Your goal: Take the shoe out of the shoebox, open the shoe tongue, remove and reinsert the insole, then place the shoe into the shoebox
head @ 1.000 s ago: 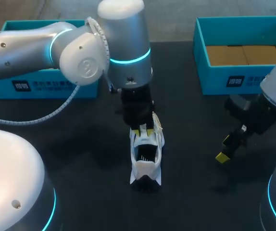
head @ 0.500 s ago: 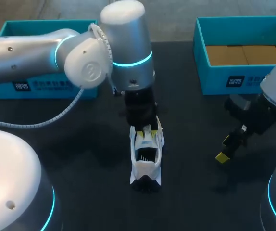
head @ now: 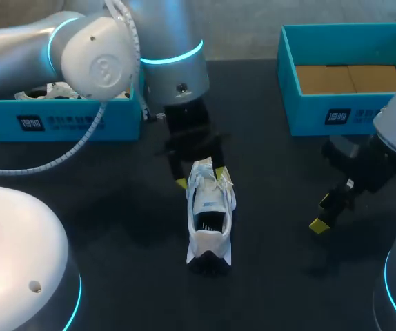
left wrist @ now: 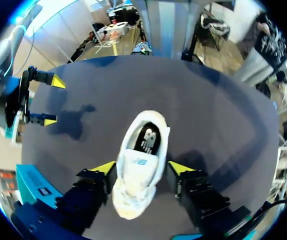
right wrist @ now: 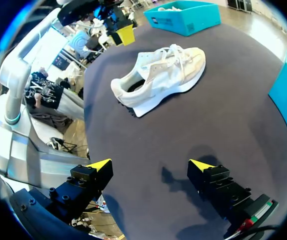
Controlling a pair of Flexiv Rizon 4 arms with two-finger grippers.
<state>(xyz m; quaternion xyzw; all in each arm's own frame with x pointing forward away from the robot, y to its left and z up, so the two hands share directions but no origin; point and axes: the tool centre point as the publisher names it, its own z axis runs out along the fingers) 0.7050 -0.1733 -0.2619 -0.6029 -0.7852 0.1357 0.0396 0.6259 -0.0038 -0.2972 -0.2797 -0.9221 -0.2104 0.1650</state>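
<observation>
The right gripper (head: 321, 213) hangs over the bare dark surface (head: 274, 276), well to the side of the shoe, its fingers spread wide and empty. The white sneaker (head: 210, 219) stands upright on its sole in the middle of the surface, outside both boxes, heel nearest. The left gripper (head: 199, 176) hovers above its laced front, fingers open and gripping nothing.

If they close here, they would likely close on air above the shoe rather than lift the tongue. Lower down, an uneven squeeze could twist or tip the light sneaker.

Beyond, the right shoebox (head: 288, 89) shows a bare cardboard floor. The left shoebox (head: 74, 123) is partly covered by the left arm, and the white contents cannot be identified. The insole (left wrist: 147, 141) shows as a dark patch with a white logo in the opening. Neither left finger touches the sneaker.
</observation>
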